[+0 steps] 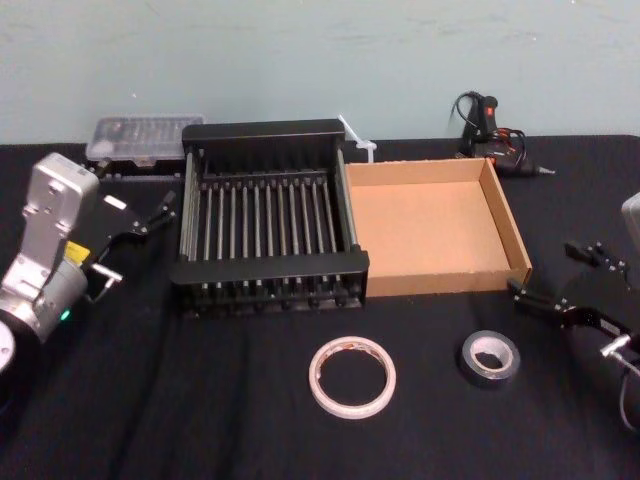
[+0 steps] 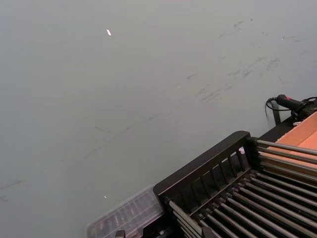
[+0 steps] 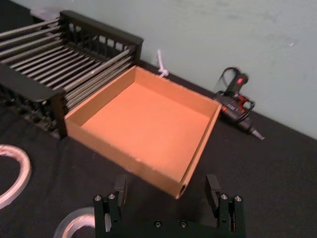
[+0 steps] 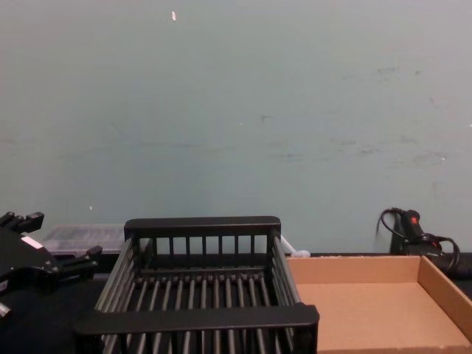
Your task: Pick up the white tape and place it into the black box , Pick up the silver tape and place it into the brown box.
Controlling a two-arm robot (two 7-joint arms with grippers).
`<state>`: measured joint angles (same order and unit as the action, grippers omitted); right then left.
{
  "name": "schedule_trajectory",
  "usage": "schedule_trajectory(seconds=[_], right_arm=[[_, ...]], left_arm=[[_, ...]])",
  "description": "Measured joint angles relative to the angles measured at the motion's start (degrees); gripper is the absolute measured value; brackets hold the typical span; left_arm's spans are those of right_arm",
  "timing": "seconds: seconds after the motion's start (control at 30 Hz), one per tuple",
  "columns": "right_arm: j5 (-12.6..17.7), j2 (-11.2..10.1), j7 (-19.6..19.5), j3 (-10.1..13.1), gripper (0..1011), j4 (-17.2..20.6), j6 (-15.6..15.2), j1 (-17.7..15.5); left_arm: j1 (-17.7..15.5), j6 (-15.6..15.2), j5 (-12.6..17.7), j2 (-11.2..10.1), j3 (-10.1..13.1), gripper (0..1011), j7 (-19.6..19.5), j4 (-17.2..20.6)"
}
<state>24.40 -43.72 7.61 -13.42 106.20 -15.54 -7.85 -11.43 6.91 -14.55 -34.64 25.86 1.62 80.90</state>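
White tape [image 1: 352, 376] lies flat on the surface [image 1: 200, 410] in front of the black box [image 1: 268, 270], with the silver tape [image 1: 490, 358] near the right claw [image 1: 560, 275]. Both claws are wide and empty, left claw [image 1: 135, 243] beside the black box. I'd come straight down and pinch the ring's wall.

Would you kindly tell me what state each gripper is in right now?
Left gripper: open, empty.
Right gripper: open, empty.
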Motion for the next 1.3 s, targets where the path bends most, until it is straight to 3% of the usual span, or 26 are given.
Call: schedule_trajectory(seconds=[0.67, 1.3], right_arm=[[0.67, 1.20, 5.19, 0.56, 1002, 0.14, -3.56, -2.13], [-1.64, 3.09, 7.73, 0.60, 1002, -1.60, -6.57, -2.14]], left_arm=[[0.00, 0.00, 0.00, 0.00, 0.00, 1001, 0.00, 0.00], [0.00, 0.00, 0.00, 0.00, 0.00, 1001, 0.00, 0.00]])
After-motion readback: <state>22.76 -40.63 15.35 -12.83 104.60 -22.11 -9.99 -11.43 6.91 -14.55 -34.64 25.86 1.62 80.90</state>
